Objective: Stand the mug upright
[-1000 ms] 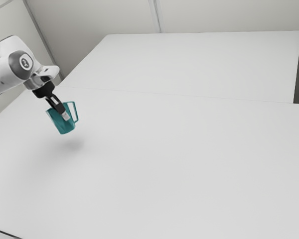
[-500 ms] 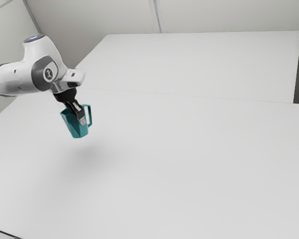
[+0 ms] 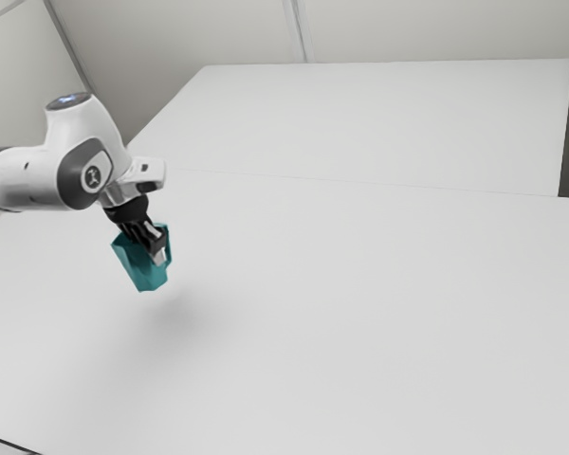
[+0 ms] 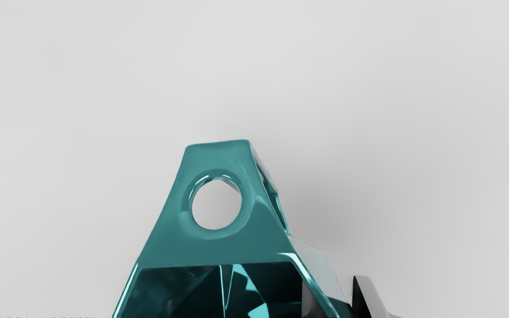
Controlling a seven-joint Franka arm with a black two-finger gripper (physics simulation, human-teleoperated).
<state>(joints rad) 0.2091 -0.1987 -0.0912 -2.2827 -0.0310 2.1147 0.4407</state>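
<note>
Surface (image 3: 379, 322) white, crossed by a thin seam (image 3: 332, 180). Behind it, a pale wall (image 3: 436, 28) with a narrow upright strip (image 3: 298, 28).

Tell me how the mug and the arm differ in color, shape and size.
The mug is teal, while the arm is mostly white with dark gray parts. The mug has flat, angular sides; the arm is smoothly rounded. The mug is small, the arm far larger. Both are up above the table.

mug (image 4: 219, 251): glossy, smooth, sharp highlights; tabletop (image 3: 360, 303): matt, smooth; arm casing (image 3: 33, 180): smooth, plastic-looking
</note>
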